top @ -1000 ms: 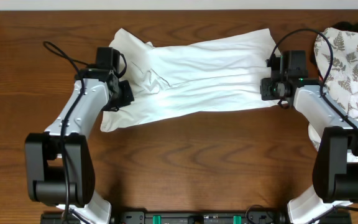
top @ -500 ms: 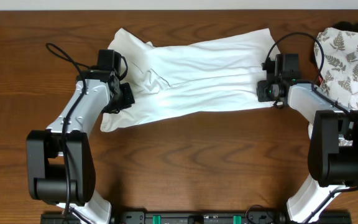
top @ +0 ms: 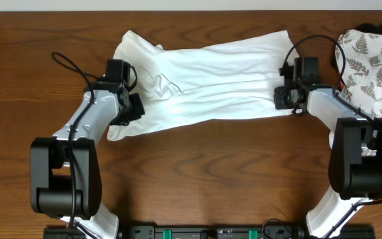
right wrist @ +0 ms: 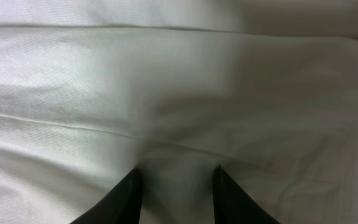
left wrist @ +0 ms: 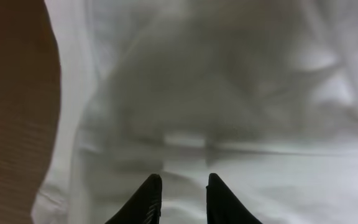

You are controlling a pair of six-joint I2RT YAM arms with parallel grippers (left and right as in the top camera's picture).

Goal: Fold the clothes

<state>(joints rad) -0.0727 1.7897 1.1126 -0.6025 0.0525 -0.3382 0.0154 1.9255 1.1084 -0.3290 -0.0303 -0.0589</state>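
Your right gripper has come down a little onto the T-shirt, which lies spread across the far middle of the table. It sits on the shirt's right edge, the left gripper on its left end. Both pairs of fingers stand narrowly apart with fabric between; you cannot tell whether they pinch it.

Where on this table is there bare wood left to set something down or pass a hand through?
Widest bare wood: the table in front, between the T-shirt and the two arm bases. Also the far-left end, beyond the left arm, and a thin strip behind the shirt. Crowded: the right end, where the right arm and fern-print cloth sit close.
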